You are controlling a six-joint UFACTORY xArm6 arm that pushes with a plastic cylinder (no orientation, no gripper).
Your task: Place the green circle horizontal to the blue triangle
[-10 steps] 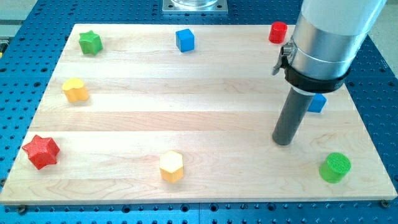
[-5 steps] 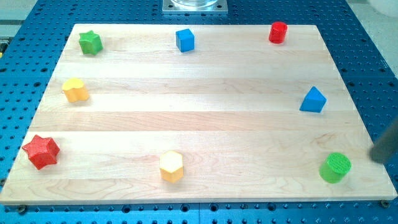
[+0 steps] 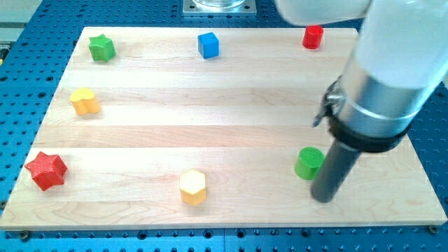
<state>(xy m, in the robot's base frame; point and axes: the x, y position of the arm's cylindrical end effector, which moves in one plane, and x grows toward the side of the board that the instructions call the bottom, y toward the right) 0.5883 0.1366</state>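
Note:
The green circle sits on the wooden board at the lower right of the view. My tip rests on the board just right of and below the green circle, touching or nearly touching its right side. The blue triangle does not show; the arm's body covers the spot at the right of the board where it stood in the earlier frames.
A blue cube and a red cylinder lie near the top edge, a green star at top left. A yellow block and a red star are at left, a yellow hexagon at bottom centre.
The green circle has slid left and a little up from the board's lower right corner. My arm went out to the right edge, then returned to the circle's right side and now hides the blue triangle.

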